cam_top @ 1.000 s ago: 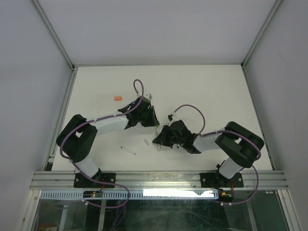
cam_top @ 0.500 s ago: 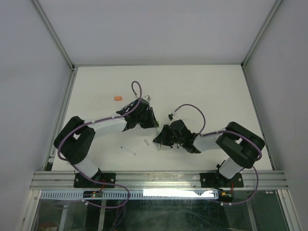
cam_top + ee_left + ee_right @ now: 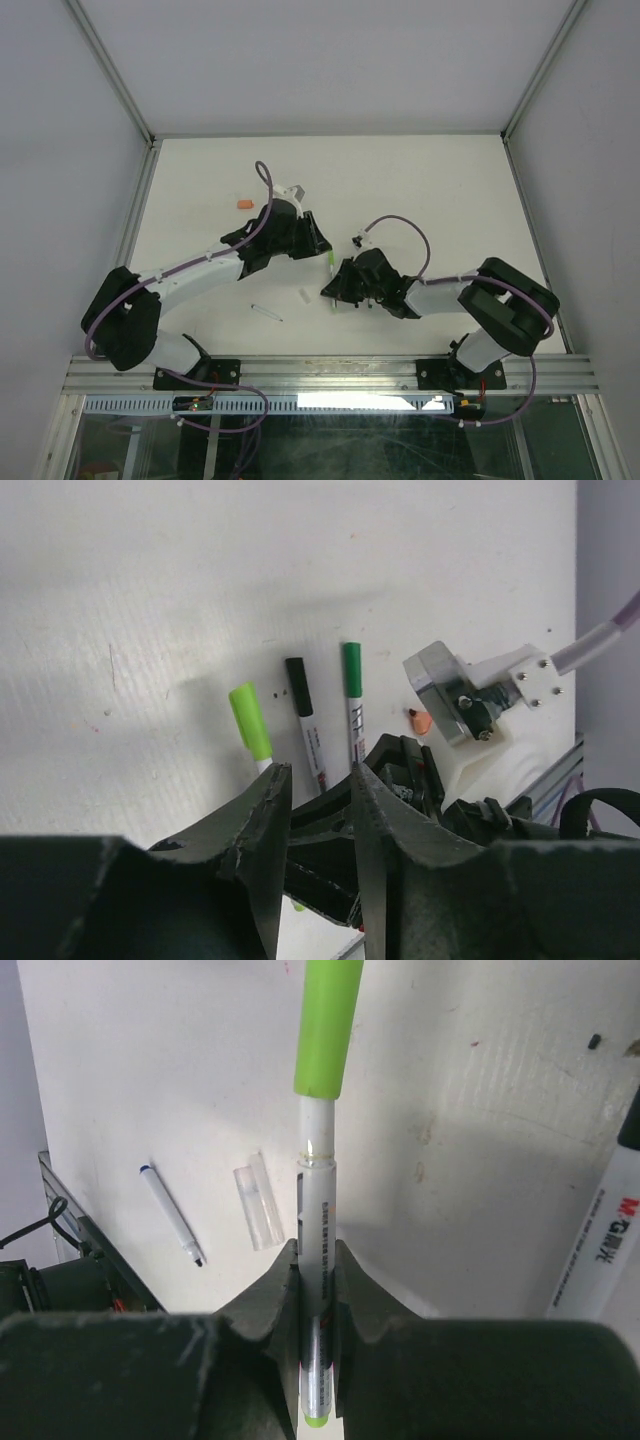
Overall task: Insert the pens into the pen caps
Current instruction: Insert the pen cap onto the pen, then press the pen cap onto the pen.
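Nearest on the desk (image 3: 430, 180), a slim pen (image 3: 267, 313) and a clear cap (image 3: 304, 296) are seen lying loose. At their three o'clock the right claw (image 3: 317, 1253) is clenched on a white pen (image 3: 318, 1195) fitted with a light green cap (image 3: 328, 1030). Beyond, the left claw (image 3: 318, 780) is held parted, nothing gripped. An orange cap (image 3: 242, 205) is seen at its ten o'clock.
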`<move>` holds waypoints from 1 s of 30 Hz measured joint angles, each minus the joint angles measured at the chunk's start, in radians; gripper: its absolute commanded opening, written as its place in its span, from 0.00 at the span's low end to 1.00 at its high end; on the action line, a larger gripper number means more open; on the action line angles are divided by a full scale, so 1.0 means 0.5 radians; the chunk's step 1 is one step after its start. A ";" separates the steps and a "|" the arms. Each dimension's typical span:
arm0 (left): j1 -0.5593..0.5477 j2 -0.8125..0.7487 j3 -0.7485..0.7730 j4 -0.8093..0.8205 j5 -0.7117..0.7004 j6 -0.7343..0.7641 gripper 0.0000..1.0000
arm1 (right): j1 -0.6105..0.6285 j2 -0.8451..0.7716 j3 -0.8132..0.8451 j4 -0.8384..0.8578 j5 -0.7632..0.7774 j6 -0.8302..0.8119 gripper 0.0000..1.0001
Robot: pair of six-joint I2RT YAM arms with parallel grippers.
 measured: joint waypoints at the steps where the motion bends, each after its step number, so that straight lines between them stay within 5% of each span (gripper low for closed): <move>1: 0.001 -0.039 0.000 0.000 -0.007 0.003 0.36 | 0.000 -0.027 -0.003 -0.023 0.003 -0.003 0.00; 5: 0.003 -0.215 0.014 -0.008 -0.061 0.031 0.43 | 0.000 -0.268 -0.021 -0.078 0.033 -0.061 0.00; 13: 0.003 -0.514 0.288 -0.041 -0.225 0.165 0.51 | -0.002 -0.820 0.040 -0.101 0.233 -0.745 0.00; 24: 0.003 -0.806 0.630 0.048 -0.346 0.417 0.56 | -0.002 -1.107 0.231 -0.084 0.329 -1.767 0.00; 30: 0.003 -0.788 0.648 0.075 -0.246 0.516 0.56 | -0.002 -1.125 0.271 0.033 0.328 -1.921 0.00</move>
